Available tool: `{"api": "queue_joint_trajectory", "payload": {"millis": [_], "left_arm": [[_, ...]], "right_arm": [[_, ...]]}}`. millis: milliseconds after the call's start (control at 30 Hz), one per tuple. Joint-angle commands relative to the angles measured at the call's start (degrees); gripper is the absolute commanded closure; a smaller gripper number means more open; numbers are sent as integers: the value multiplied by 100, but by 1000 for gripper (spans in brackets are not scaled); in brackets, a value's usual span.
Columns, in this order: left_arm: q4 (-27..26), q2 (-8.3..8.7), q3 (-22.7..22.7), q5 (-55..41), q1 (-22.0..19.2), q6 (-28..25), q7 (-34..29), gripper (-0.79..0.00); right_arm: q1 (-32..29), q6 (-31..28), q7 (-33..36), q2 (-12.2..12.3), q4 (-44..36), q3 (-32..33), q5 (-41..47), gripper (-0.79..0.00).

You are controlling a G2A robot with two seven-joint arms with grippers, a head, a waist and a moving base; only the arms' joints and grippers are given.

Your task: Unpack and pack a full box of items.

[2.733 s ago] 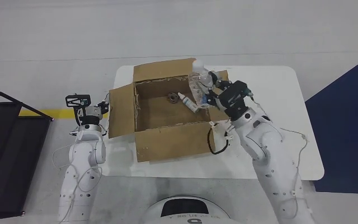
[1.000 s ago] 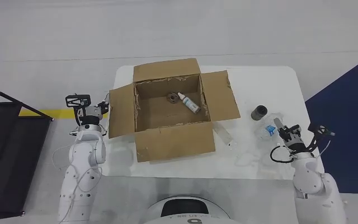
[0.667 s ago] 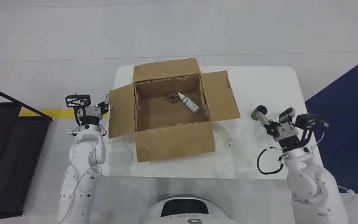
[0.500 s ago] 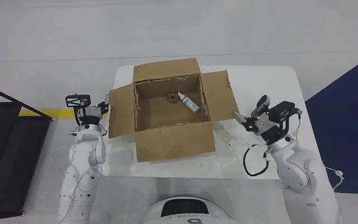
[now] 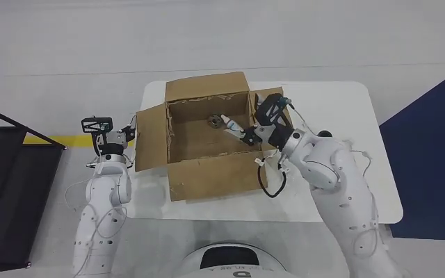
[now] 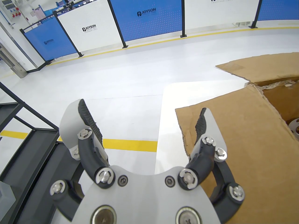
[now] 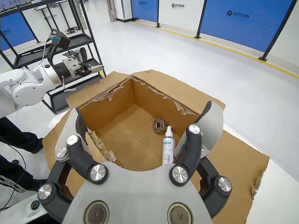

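Over the right wall of the box [image 5: 191, 139], my right gripper [image 7: 145, 113] is held about level, pointing across the opening, jaws wide, nothing in them. I read that as lining up on the spray bottle [image 7: 167, 146], which lies flat on the box floor tight against that same wall, cap pointing at the metal flange [image 7: 158, 125]. The flange leans against the box's back wall just beside the cap; can't tell if they touch. With the bottle that close to the wall, one finger has little room on that side, so the approach angle matters. The box sits toward the left edge of the table [image 5: 334, 104], all flaps folded out, which keeps the opening clear for a top-down reach. The left flap [image 6: 233, 152] overhangs that edge. My left gripper [image 6: 142, 108] is parked off the table's left edge, just beside that flap, also wide open and empty. My guess is it's there to stay out of the right arm's way. Count: one box, four flaps, two items inside (one bottle, one flange), two grippers, both empty. There is also one small dark object [image 5: 324, 133] on the table right of the box, half hidden behind my right arm; can't tell what it is. Unpacking looks nearly done, packing not yet begun.
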Motion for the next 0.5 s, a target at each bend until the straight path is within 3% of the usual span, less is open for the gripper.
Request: {"api": "queue_joint_trajectory", "payload": {"millis": [0, 133, 200, 367, 467], "left_arm": [[0, 0, 0, 0, 0, 0, 0, -785], [0, 0, 0, 0, 0, 0, 0, -785], [0, 0, 0, 0, 0, 0, 0, -785], [0, 0, 0, 0, 0, 0, 0, -785], [0, 0, 0, 0, 0, 0, 0, -785]], "right_arm": [[-1, -1, 0, 0, -1, 1, -1, -785], [-1, -1, 0, 0, -1, 1, -1, -785], [85, -291, 208, -1, 101, -254, -38, -785], [1243, -311, 1011, -151, 1060, -1283, -3, -785], [1991, -113, 1158, -318, 1873, -1886, 161, -785]]}}
